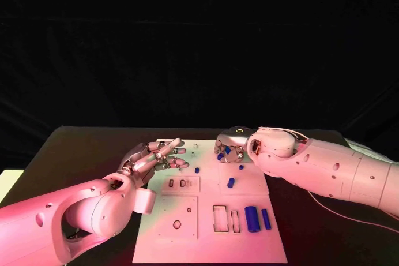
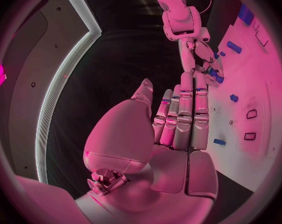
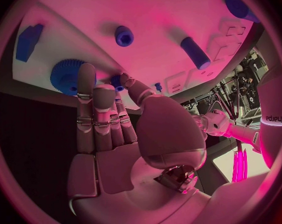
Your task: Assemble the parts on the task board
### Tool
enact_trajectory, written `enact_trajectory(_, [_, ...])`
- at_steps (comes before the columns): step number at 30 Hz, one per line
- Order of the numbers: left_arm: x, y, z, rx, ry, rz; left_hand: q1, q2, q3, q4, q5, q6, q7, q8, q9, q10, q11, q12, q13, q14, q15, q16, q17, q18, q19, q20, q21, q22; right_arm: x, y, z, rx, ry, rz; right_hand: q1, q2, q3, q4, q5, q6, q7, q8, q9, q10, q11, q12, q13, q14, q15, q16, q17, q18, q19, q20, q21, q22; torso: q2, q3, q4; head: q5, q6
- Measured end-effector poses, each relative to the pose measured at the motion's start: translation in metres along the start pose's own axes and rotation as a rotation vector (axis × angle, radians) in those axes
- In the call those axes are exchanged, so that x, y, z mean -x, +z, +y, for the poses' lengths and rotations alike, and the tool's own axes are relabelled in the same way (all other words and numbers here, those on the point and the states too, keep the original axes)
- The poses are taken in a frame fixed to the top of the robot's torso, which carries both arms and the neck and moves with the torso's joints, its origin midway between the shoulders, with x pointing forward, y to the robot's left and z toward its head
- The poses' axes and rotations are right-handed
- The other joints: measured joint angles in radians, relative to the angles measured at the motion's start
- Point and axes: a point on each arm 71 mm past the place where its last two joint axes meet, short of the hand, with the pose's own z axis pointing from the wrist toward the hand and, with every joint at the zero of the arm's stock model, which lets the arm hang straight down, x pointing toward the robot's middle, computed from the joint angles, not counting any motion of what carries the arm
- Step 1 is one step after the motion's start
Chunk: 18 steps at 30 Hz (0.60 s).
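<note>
At table centre, white task board [image 1: 208, 243] with cut slots and small blue parts [image 1: 251, 218]. Over its far left corner, left hand [image 1: 156, 157], fingers straight, together, holding nothing. At far edge, right hand [image 1: 230, 146], fingertips pinching one blue part [image 3: 118, 80]. In near half, cut slots and two larger blue cylinders.

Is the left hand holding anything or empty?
Empty: the left hand has its fingers stretched out straight, nothing between them.

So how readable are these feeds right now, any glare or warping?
Head view: pink light washes the task board, black surround swallows detail. Left wrist view: fisheye bends the board's edge; left hand is clear. Right wrist view: right hand is sharp, board curved.
</note>
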Motion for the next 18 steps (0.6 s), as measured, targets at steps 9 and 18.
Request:
enact_trajectory(9, [-0.0002, 0.0002, 0.0006, 0.008, -0.004, -0.002, 0.004, 0.004, -0.003, -0.003, 0.0, -0.004, 0.004, 0.0, 0.0, -0.004, 0.004, -0.001, 0.0, -0.004, 0.004, -0.004, 0.005, 0.0, 0.0, 0.0, -0.004, -0.001, 0.0027, 0.0022, -0.0012, -0.004, 0.0, -0.002, 0.009, 0.009, 0.038, 0.014, -0.029, 0.057, -0.011, 0.016, 0.007, 0.055, -0.015, 0.012, 0.002, 0.002, -0.007, 0.104, 0.107, 0.0, 0.0, 0.0, 0.044, 0.026, 0.007, 0.0002, 0.0013, 0.003, -0.001])
enact_trajectory(18, [-0.0001, 0.0002, 0.0009, 0.012, -0.005, -0.003, 0.004, 0.004, -0.003, -0.003, 0.0, -0.004, 0.004, 0.0, 0.0, -0.004, 0.004, -0.001, 0.0, -0.008, 0.008, -0.004, 0.005, 0.0, 0.0, 0.0, -0.004, -0.001, 0.0045, 0.0006, -0.0006, -0.001, 0.004, -0.035, 0.023, 0.022, 0.081, 0.023, -0.096, 0.089, -0.021, 0.032, 0.015, 0.087, -0.019, 0.015, 0.008, 0.0, -0.018, 0.187, 0.194, 0.0, -0.005, -0.005, 0.097, 0.068, 0.012, -0.0003, 0.0048, 0.002, -0.003])
